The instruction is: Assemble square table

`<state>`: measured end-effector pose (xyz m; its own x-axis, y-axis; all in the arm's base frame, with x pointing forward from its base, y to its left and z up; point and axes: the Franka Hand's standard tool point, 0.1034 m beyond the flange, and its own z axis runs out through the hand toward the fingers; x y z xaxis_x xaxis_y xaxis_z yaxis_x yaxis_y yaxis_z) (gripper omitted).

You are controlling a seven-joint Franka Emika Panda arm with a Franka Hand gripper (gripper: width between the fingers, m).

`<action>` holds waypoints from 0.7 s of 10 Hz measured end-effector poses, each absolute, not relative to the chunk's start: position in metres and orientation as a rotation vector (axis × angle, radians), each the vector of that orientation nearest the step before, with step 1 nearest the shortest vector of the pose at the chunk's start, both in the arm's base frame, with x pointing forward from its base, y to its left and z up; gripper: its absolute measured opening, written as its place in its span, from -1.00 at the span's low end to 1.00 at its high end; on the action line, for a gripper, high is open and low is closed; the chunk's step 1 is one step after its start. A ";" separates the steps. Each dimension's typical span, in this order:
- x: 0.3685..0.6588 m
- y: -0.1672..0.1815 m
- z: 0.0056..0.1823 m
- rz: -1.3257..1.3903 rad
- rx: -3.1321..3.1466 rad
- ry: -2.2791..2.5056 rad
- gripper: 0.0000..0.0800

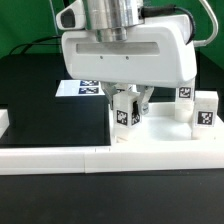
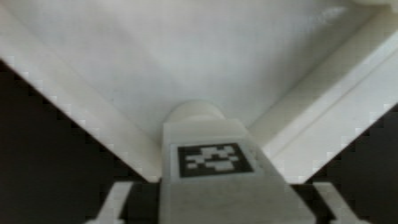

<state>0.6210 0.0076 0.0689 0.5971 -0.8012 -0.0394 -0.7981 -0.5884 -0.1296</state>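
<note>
1. The square table top (image 1: 160, 140) lies flat on the black table (image 1: 45, 95), toward the exterior view's right and close to the near edge. Its near side sits just behind the long white border rail (image 1: 60, 157).
2. In the wrist view the table top (image 2: 160, 70) shows as a broad white surface with one corner pointing toward the camera and dark table on both sides of it.
3. One tagged leg (image 1: 126, 108) stands roughly upright on the table top's left part, its black-white tag facing the exterior camera. The wrist view shows the same leg (image 2: 214, 150) from above, its tag clear.
4. The gripper (image 1: 130, 104) hangs straight down over this leg, and its fingers (image 1: 143, 100) bracket the leg on either side. In the wrist view the finger pads (image 2: 118, 200) stand just beside the leg's flanks. Whether they press on it or only stand close I cannot tell.
5. Two more tagged legs (image 1: 204, 112) stand upright at the far right of the table top, close together, apart from the gripper.
6. The marker board (image 1: 82, 88) lies flat on the black table behind the gripper, toward the far left, partly hidden by the robot's white wrist housing (image 1: 125, 55).
</note>
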 end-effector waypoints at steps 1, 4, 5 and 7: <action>0.621 0.007 0.069 -0.029 -2.653 1.413 -0.26; 0.623 0.008 0.070 0.057 -2.082 2.139 -0.26; 0.624 0.010 0.069 0.081 -1.898 2.288 -0.26; 0.625 0.010 0.068 0.098 -1.698 2.424 -0.26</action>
<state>0.6245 0.0096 0.0679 -0.3311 -0.9254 -0.1845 -0.9372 0.3452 -0.0494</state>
